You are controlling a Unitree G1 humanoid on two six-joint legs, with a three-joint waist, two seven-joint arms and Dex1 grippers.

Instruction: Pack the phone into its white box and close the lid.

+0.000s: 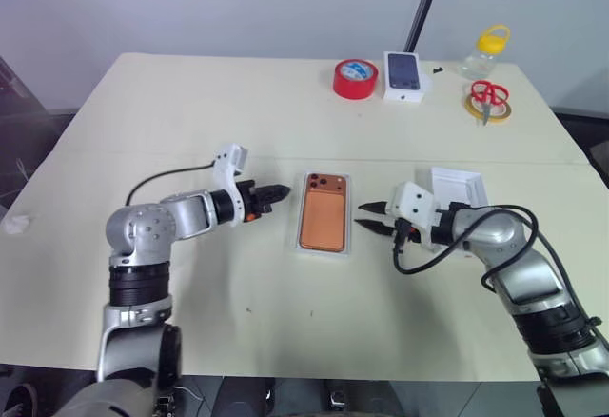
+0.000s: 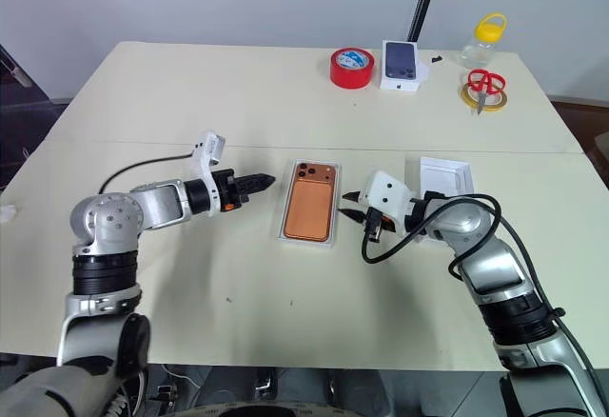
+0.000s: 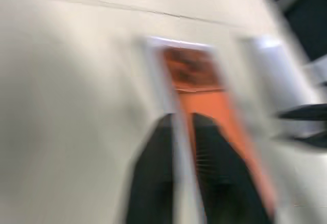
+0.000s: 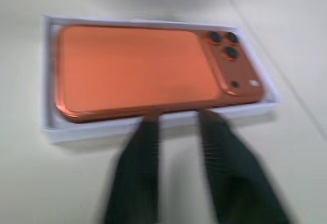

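Left gripper: just left of the box, tips aimed at it. Fingers look close together w/ only a thin gap; nothing held. Not touching the box as far as the head views show.
Table: pale top, everything sits on it.
Phone: orange, lying back-up inside the box, camera bump at the far end. Looks flat and fully in.
White box: mid table, btwn the two grippers, its rim showing all round the phone. No lid on it.
Right gripper: just right of the box, tips aimed at it. Head views show the two fingers near each other; wrist view shows a small gap btwn them, right by the box's near wall. Empty.
Lid: white, open side up, on the table behind the right gripper, near the box but apart from it.
Far side: red tape roll, small box w/ a phone picture, bottle w/ yellow cap, red scissors. Not part of the job.
Done so far: phone is in, I think.
Left to do: pick up the lid, flip it, set it over the box, press down. About halfway.
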